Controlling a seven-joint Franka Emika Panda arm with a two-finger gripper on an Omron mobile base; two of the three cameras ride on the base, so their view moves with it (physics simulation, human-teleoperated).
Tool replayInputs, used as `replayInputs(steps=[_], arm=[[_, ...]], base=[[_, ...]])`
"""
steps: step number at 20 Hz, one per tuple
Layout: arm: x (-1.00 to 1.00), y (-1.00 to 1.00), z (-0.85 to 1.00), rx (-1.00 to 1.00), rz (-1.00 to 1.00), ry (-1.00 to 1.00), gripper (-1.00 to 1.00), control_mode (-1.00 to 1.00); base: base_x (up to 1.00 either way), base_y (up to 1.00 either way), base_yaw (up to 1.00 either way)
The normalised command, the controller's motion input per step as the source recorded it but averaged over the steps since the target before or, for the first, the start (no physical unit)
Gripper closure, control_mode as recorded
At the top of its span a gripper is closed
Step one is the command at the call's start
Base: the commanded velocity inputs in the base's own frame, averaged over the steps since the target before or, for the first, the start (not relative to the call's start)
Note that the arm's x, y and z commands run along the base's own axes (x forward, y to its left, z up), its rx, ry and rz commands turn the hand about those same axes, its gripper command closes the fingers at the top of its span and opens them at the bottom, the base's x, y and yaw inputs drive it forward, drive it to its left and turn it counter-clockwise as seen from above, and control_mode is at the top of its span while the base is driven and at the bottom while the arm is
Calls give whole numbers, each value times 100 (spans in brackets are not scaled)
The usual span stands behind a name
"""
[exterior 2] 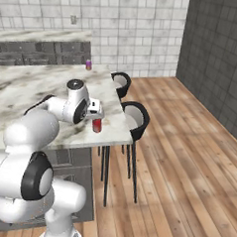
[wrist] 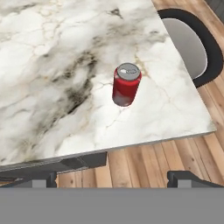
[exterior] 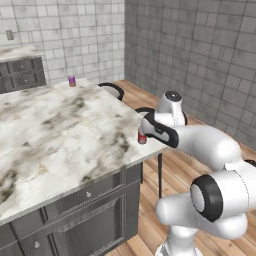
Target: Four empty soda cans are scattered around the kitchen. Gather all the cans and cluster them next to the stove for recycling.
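Red soda can (wrist: 126, 85) upright on marble island counter (exterior: 55, 135), near the corner, close to the edge above the wooden floor (exterior 2: 177, 159); silver lid visible from the hand view; nothing touching it. Gripper (wrist: 111, 178) poised above and short of the can, over the counter's near edge; jaws spread as wide as they go, dark fingertips (wrist: 186, 177) at the lower corners of the hand view, can framed between them further ahead; nothing held. From the base views, hand (exterior 2: 94, 108) just above the red can (exterior 2: 96, 125), apart from it.

Purple soda can (exterior: 72, 81) upright at the far end of the same counter, well apart from the red one; also seen from the right side (exterior 2: 88, 64). Two black bar stools (exterior 2: 135, 119) tucked along the counter's side, one just beside the red can's corner. Dark drawer fronts (exterior: 22, 72) on the back counter against the tiled wall.

Progress, as a judgement: early; no can gripped, stove not among what can be made out, no cluster anywhere visible; two of four cans located here, other two unaccounted for. Step in hand: approach for a grasp on the red can. Left to do: descend, close on it, carry to the stove, then repeat for the purple one and the remaining pair. Risk: can close to the edge; a nudge could tip it off.
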Motion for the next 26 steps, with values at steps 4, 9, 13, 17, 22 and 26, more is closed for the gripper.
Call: replayInputs(steps=[4,9,13,17,22,26], arm=[[30,0,-16,0,0,0,-100,-100],[25,0,-20,0,0,1,-100,-100],[28,1,-16,0,0,0,-100,-100],[27,1,-14,0,0,0,-100,-100],[21,2,-15,0,0,0,-100,-100],[22,10,-12,0,0,0,-100,-100]], base=[[0,0,0],[0,0,0],[0,0,0],[0,0,0],[0,0,0],[0,0,0]])
